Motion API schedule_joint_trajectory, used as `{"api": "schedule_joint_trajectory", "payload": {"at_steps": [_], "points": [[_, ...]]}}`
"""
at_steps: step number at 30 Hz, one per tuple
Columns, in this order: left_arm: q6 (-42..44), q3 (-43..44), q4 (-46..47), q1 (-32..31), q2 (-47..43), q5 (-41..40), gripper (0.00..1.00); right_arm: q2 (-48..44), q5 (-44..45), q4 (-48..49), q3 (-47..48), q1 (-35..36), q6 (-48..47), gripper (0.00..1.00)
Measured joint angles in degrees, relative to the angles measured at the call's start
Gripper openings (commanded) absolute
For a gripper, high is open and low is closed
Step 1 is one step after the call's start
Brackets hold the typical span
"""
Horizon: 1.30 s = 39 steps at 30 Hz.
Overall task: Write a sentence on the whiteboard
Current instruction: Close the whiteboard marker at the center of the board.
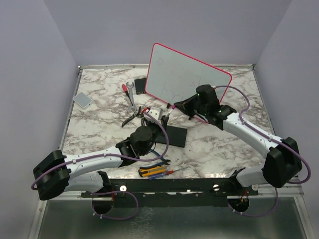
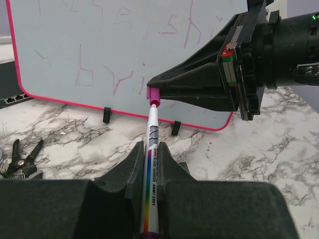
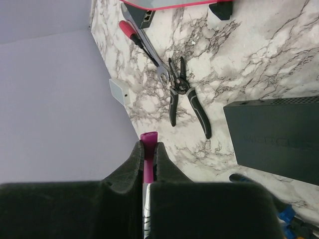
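Note:
The whiteboard (image 1: 184, 74) stands tilted upright at the back of the table, pink-red frame and black feet; it fills the top of the left wrist view (image 2: 99, 40). The sentence (image 2: 119, 74) shows as faint pink strokes. My left gripper (image 2: 151, 149) is shut on the white barrel of a whiteboard marker (image 2: 151, 169), which points at the board. My right gripper (image 2: 151, 89) is shut on the marker's magenta cap (image 2: 153, 95) at the barrel's far end, just in front of the board's lower edge. The cap also shows between the right jaws (image 3: 148, 142). Both grippers meet at table centre (image 1: 167, 110).
Black pliers (image 1: 130, 117), a wrench (image 1: 130, 93) and a red-handled screwdriver (image 1: 124, 88) lie left of the board. A flat black slab (image 1: 172, 134) lies under the arms. A small grey pad (image 1: 82, 99) lies far left. Several small tools (image 1: 154, 172) lie at the front edge.

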Motion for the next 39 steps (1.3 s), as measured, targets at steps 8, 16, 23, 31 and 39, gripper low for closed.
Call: {"api": "schedule_joint_trajectory", "payload": {"at_steps": [8, 16, 23, 31, 39], "points": [[0.4, 0.0, 1.2, 0.0, 0.6, -0.8, 0.00, 0.0, 0.0, 0.7, 0.0, 0.0, -0.3, 0.00], [0.8, 0.0, 2.0, -0.3, 1.4, -1.4, 0.00, 0.0, 0.1, 1.1, -0.5, -0.2, -1.0, 0.00], [1.1, -0.1, 2.3, -0.3, 1.4, -1.6, 0.00, 0.0, -1.2, 1.5, -0.7, 0.2, -1.1, 0.00], [1.1, -0.5, 3.0, -0.2, 1.4, -1.6, 0.00, 0.0, -2.0, 1.5, -0.8, 0.2, -1.1, 0.00], [1.9, -2.5, 7.5, -0.2, 2.4, -1.9, 0.00, 0.0, -3.3, 1.6, -1.1, 0.3, -0.8, 0.00]]}}
